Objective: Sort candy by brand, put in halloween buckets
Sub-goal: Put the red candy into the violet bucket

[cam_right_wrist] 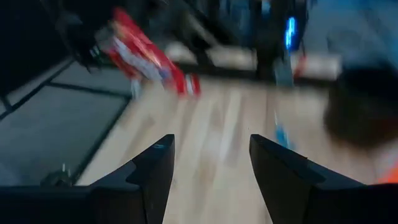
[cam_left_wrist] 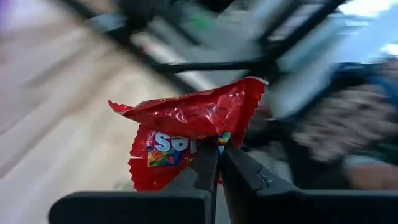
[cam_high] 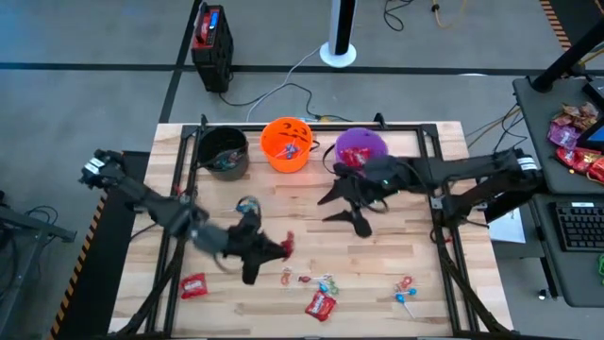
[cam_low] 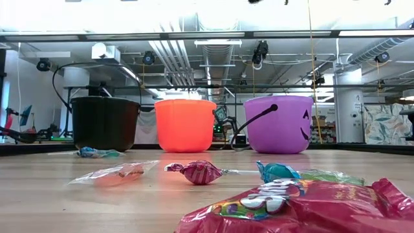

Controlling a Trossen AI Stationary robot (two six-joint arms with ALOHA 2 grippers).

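My left gripper [cam_high: 276,247] hovers over the middle of the table, shut on a flat red candy packet [cam_left_wrist: 193,127], which also shows in the right wrist view [cam_right_wrist: 149,56]. My right gripper [cam_high: 345,212] stands open in front of the purple bucket [cam_high: 360,148], with nothing between its fingers [cam_right_wrist: 208,155]. The black bucket [cam_high: 225,151] and orange bucket [cam_high: 287,142] stand beside the purple one along the far edge. More candy lies on the table near the front: red packets [cam_high: 192,285] [cam_high: 320,304], lollipops [cam_high: 406,291] and blue pieces [cam_high: 326,283]. My left gripper pinches the red packet's lower edge [cam_left_wrist: 204,144] between its two fingertips. The fingers come nearly level from the table's left side. The crumpled packet stands up beyond the fingertips with its top folded over, lifted clear of the table.
A blue sweet [cam_high: 247,204] lies on the table near the black bucket. The low view shows a pink lollipop [cam_low: 200,172], a clear wrapper [cam_low: 116,173] and a red packet [cam_low: 291,207] close to the front edge. Bare wood lies between the buckets and the candy.
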